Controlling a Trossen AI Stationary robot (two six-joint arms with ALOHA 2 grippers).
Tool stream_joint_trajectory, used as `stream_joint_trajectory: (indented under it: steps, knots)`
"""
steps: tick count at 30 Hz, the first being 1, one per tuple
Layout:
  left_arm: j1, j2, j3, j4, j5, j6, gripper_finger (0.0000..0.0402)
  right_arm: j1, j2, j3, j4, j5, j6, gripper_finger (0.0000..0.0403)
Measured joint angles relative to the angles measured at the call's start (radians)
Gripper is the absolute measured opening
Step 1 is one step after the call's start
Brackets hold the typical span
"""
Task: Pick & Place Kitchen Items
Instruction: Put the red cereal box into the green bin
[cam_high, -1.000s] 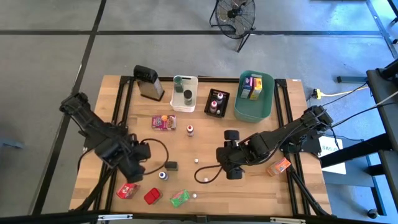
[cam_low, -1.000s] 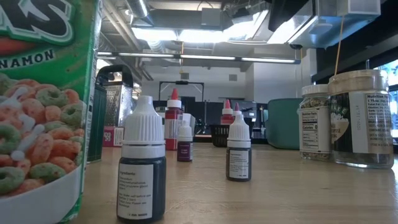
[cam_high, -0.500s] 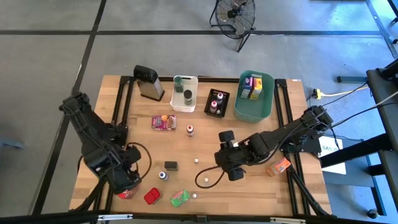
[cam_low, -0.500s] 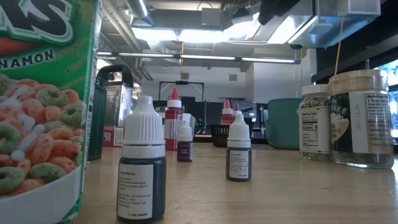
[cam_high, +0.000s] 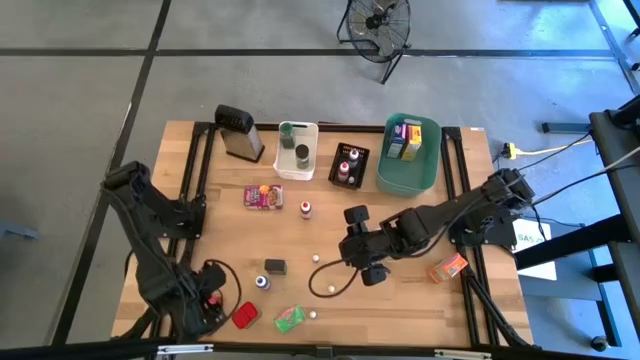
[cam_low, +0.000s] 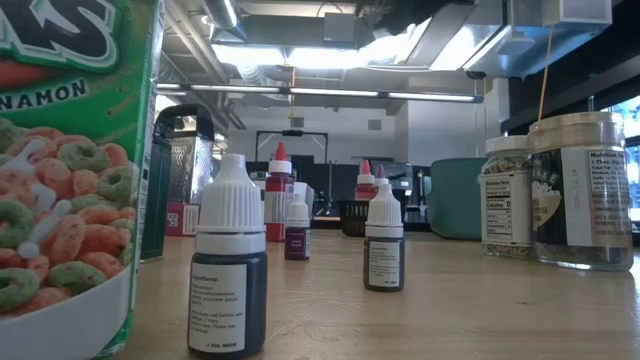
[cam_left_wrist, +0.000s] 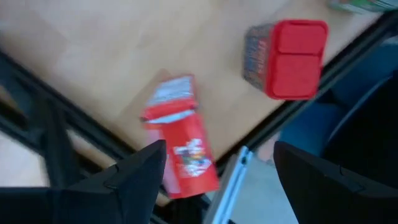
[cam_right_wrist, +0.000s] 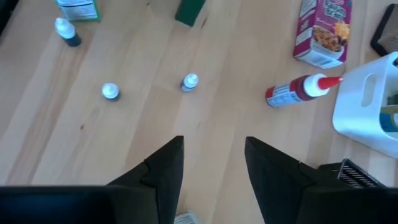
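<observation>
**Entry: red packet at the surface's near-left edge — slip-off hazard**

Item: red packet (cam_left_wrist: 180, 146), lying flat at the near-left corner of the surface (cam_high: 400, 300), one end at or over the black frame rail; whether it overhangs cannot be told. Just beside it: a red box (cam_left_wrist: 287, 57), also close to the edge. Further along the near edge: a green packet (cam_high: 289, 318).

Left tool (cam_left_wrist: 217, 171): poised above the red packet, fingers spread wide, nothing between them. The packet sits off toward one finger, not centred in the gap.

Right tool (cam_right_wrist: 211, 162): over mid-surface, fingers parted, holding nothing; small capped bottles (cam_right_wrist: 190, 81) and a red-tipped bottle (cam_right_wrist: 298, 90) lie ahead of it, well apart from its fingers.

Risks, as judged:
- A descent off-centre may land one finger on the packet and push it over the edge to the floor.
- The frame rail alongside may block a finger and spoil the closure.
- The flat, slick packet may slide out of a shallow pinch.
- A wide closing sweep may nudge the red box outward too.
</observation>
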Motion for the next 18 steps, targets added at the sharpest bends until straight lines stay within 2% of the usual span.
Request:
stream_joint_trajectory:
  steps: [7,18]
  knots:
    - [-0.009,0.043,0.000,0.015,0.079,-0.073,0.0292,-0.040,0.000,0.000,0.013,0.000,-0.033,0.0171]
    - [-0.084,0.043,0.000,0.014,0.050,-0.213,0.0292,-0.080,0.000,0.000,0.013,-0.002,-0.034,0.0171]
